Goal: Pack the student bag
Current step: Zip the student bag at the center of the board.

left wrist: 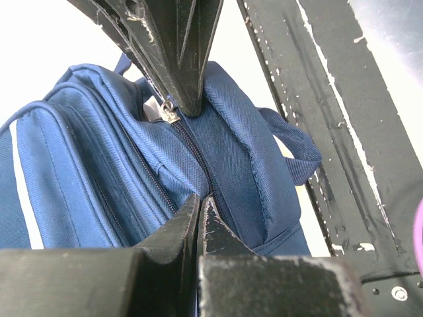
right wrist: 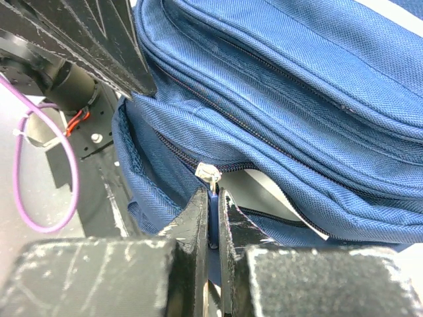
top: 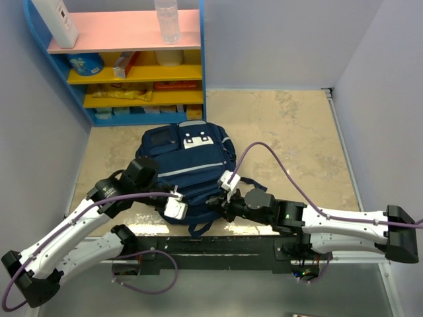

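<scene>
The student bag (top: 188,162), navy with grey stripes, lies flat on the table in front of both arms. It also shows in the left wrist view (left wrist: 99,165) and the right wrist view (right wrist: 297,86). My right gripper (top: 217,201) is shut on the blue pull tab (right wrist: 213,198) of the silver zip slider (right wrist: 208,173) at the bag's near edge. The zip is partly open and shows pale lining (right wrist: 264,191). My left gripper (top: 177,200) is shut, its tips (left wrist: 200,198) pinching the bag's fabric beside the zip, close to the right gripper's fingers (left wrist: 182,59).
A blue shelf unit (top: 125,72) with a pink top stands at the back left; it holds a clear bottle (top: 167,20), a white container (top: 56,20) and snack packs. A black mounting rail (top: 218,247) runs along the near edge. Grey walls close both sides.
</scene>
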{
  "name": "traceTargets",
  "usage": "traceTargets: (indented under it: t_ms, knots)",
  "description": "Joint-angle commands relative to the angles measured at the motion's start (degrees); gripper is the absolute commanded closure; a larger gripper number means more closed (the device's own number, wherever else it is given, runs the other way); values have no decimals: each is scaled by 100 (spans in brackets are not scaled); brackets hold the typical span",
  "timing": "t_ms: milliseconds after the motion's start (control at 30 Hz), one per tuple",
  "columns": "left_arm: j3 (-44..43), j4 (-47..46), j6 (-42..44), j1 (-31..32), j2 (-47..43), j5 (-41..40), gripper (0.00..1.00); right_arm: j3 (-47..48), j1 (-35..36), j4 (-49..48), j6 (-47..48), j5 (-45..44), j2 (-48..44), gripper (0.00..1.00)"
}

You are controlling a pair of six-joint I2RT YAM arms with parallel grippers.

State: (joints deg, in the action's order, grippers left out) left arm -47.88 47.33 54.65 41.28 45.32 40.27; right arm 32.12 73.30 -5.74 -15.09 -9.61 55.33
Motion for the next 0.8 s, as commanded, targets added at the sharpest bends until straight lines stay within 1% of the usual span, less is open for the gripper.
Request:
traceTargets:
  t_ms: [0,200,300,433,467,667,767]
  knots:
    - [-46,-251,124,-14,-190,411,100,75,0,826,-380,-489,-93,100]
    - [15,-137,265,-23,-278,394,100,444,-8,2004,-977,-902,294,100]
    - [68,-32,388,-32,-331,376,100,716,0,2295,-1101,-929,303,100]
    - [156,57,502,-23,-401,359,100,980,-8,2226,-961,-640,329,100]
    - [165,66,511,-23,-419,367,100,989,-8,2174,-891,-474,338,98]
    - [200,57,502,-32,-524,359,100,937,-8,1858,-855,-191,566,89]
    - [200,57,503,-32,-559,332,100,770,0,1489,-978,2,593,78]
